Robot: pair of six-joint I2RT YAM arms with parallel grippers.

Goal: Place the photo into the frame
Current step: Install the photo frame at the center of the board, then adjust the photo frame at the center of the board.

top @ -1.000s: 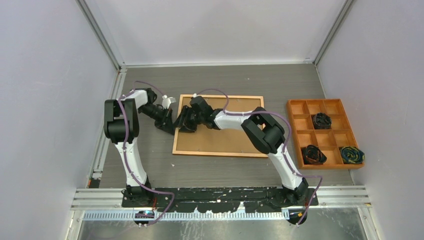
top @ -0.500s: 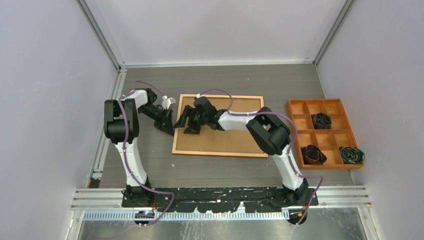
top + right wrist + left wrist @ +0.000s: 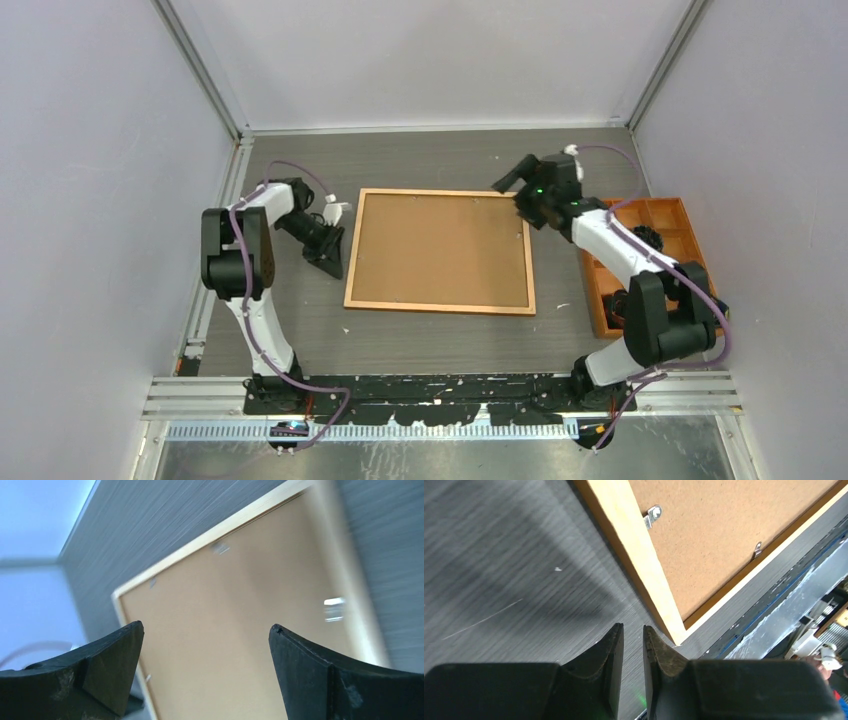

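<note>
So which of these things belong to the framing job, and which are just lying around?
Part of the job:
- the frame, lying face down
- brown backing board filling it
- left end effector, barely parted, beside the frame's left edge
- right end effector, wide open, near its far right corner
- No photo shows.

Lying about:
- orange compartment tray
- dark bundles in it

A robotics lab test cell: plain pale wall panels [image 3: 430,60] in aluminium posts [image 3: 200,68] enclose a dark grey table [image 3: 440,160], with a slotted mounting rail [image 3: 690,390] at 6 o'clock
</note>
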